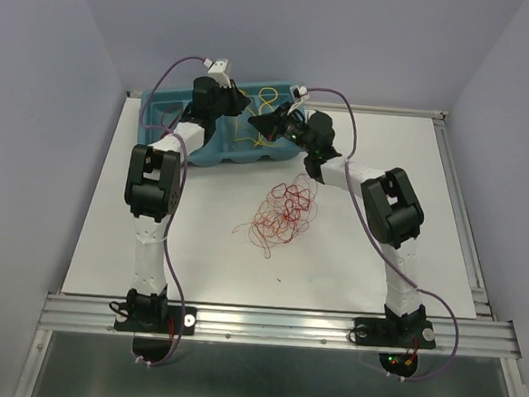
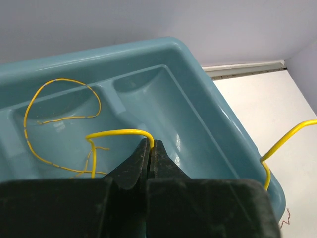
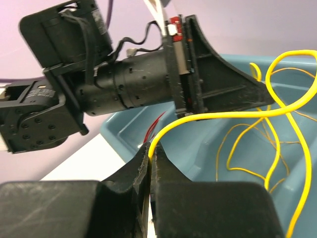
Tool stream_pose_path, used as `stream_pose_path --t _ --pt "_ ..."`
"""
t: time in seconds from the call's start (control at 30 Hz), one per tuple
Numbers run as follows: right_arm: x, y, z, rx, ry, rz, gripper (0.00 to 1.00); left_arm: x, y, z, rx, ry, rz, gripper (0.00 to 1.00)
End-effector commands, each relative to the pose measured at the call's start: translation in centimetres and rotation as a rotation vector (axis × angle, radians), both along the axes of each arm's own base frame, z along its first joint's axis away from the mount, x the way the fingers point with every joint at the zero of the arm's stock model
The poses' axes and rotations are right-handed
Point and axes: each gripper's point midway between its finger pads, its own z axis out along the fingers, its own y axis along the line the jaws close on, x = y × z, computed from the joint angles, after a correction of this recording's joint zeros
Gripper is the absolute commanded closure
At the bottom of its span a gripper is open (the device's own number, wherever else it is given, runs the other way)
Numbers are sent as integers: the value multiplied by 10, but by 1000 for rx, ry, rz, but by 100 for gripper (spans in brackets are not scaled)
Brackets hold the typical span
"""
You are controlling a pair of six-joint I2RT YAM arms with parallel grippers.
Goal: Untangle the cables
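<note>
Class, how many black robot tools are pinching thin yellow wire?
2. The left tool is above the teal plastic tray; the right tool is at that tray's right end. Each grips thin yellow wire.

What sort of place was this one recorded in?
Likely a robotics lab cell: a white table enclosed by lavender panels, two arms bolted to an aluminium rail, a teal tray and tangled cables.

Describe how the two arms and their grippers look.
Both the left arm and right arm have white links between blocky black joints, and a thin purple cord loops along each. The left gripper and right gripper are matte black, with flat fingers tapering to points.
</note>
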Motion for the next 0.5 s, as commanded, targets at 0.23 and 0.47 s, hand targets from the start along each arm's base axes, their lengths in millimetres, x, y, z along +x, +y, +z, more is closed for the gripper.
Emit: stream_pose_path --t 0.23,0.47 --pt "-12 27 39 103 -86 166 99 -9 39 26 176 -99 137 48" --pt "-3 42 35 160 -50 243 100 -24 52 40 223 -100 122 30"
